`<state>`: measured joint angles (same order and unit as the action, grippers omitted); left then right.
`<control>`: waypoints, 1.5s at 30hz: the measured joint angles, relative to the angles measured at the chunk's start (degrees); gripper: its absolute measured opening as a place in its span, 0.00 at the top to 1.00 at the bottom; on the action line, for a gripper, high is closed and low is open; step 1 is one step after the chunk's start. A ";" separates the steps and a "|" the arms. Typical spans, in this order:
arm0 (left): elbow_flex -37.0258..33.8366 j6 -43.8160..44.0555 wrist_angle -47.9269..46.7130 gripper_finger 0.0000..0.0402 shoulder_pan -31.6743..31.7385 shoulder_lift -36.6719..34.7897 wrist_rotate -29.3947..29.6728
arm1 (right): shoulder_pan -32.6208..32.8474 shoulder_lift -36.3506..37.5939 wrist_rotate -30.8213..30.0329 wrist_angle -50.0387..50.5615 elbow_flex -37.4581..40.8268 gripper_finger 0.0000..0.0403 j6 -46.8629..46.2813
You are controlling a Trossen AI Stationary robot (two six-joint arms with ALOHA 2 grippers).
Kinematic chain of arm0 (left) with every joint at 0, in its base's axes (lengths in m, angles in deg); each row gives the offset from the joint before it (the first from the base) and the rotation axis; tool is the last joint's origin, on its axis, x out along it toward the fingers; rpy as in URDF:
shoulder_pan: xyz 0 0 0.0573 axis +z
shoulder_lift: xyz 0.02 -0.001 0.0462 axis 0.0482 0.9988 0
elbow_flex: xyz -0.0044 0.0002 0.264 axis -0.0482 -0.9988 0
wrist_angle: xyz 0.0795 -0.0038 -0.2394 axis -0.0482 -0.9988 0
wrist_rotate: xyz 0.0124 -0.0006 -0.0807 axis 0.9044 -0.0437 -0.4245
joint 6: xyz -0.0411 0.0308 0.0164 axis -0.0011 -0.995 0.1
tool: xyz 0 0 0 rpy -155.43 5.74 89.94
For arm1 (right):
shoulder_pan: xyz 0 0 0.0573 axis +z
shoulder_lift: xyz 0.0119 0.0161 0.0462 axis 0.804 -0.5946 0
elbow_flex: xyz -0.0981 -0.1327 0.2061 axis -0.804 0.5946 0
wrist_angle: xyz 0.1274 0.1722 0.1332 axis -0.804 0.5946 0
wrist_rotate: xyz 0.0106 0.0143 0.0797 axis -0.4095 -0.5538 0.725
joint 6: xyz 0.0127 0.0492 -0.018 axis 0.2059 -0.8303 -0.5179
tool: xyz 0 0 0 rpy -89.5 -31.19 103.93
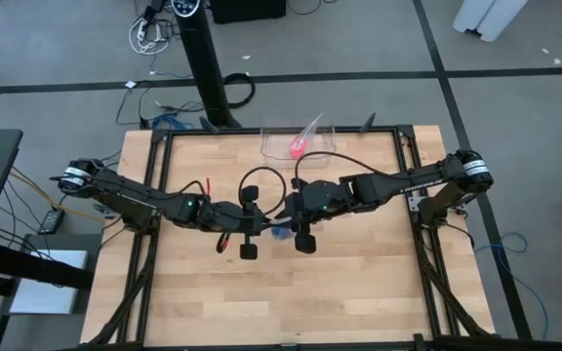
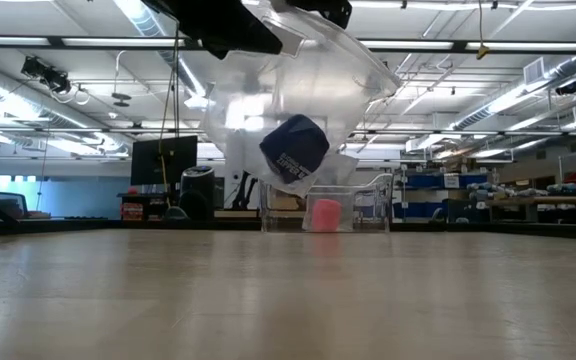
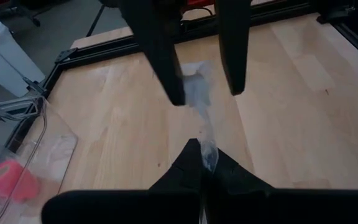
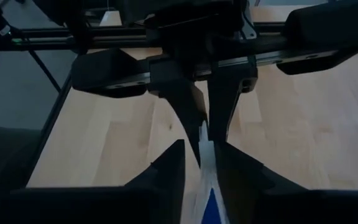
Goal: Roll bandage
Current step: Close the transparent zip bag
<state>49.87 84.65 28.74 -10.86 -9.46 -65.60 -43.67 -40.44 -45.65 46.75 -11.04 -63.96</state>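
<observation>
- High view: both dark arms meet over the middle of the pale wooden surface [image 1: 359, 283]. The left hand [image 1: 249, 222] and right hand [image 1: 303, 214] face each other, and only a small bit of the bright blue fabric bandage [image 1: 280, 232] shows between them; the arms hide the rest. At the far edge stands a clear plastic box [image 1: 301, 139] with a small pink-red roll [image 1: 297, 147] inside.
- Low view: the arms are cut off at the top. Here a clear plastic bag [image 2: 298, 110] hangs in the air above the surface, with the bandage as a dark blue rounded roll [image 2: 295, 148] inside it. The right hand's fingers are out of sight. The pink-red roll [image 2: 325, 214] sits behind, in the box.
- Left wrist view: the left hand's fingers [image 3: 185, 167] are pressed together, pinching a twisted clear edge of the bag [image 3: 205, 127]. The right hand's fingers [image 3: 165, 56] stand apart at the bag's other end.
- Right wrist view: the right hand's fingers [image 4: 169, 165] are slightly parted with the bag's edge between them; whether they grip it I cannot tell. A sliver of blue [image 4: 213, 208] shows, cut off by the frame.
</observation>
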 joint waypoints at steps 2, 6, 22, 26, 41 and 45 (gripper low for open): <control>0.00 0.00 -0.05 1.00 0.00 0.00 -0.05 | -0.17 -0.02 0.08 0.17 0.00 0.82 0.11; 0.00 0.01 0.28 1.00 0.00 0.00 -0.30 | -0.22 -0.02 0.11 0.47 0.00 0.92 0.32; -0.02 2.62 2.49 0.98 0.00 -0.11 -1.46 | 1.31 0.17 -0.86 2.92 0.00 0.96 0.73; -0.02 4.94 2.83 0.92 0.00 -0.17 -1.42 | 1.68 0.32 -1.81 4.03 0.00 0.97 0.74; 2.03 8.06 5.66 0.66 0.05 -0.17 -11.32 | 3.85 2.01 -6.66 6.11 0.00 0.97 1.46; 2.03 10.94 5.47 0.71 0.39 -0.17 -11.32 | 4.35 2.01 -7.96 6.34 0.00 0.97 1.64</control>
<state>51.91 95.58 34.21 -10.47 -9.64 -76.92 -39.32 -38.42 -53.60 53.09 -11.04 -62.32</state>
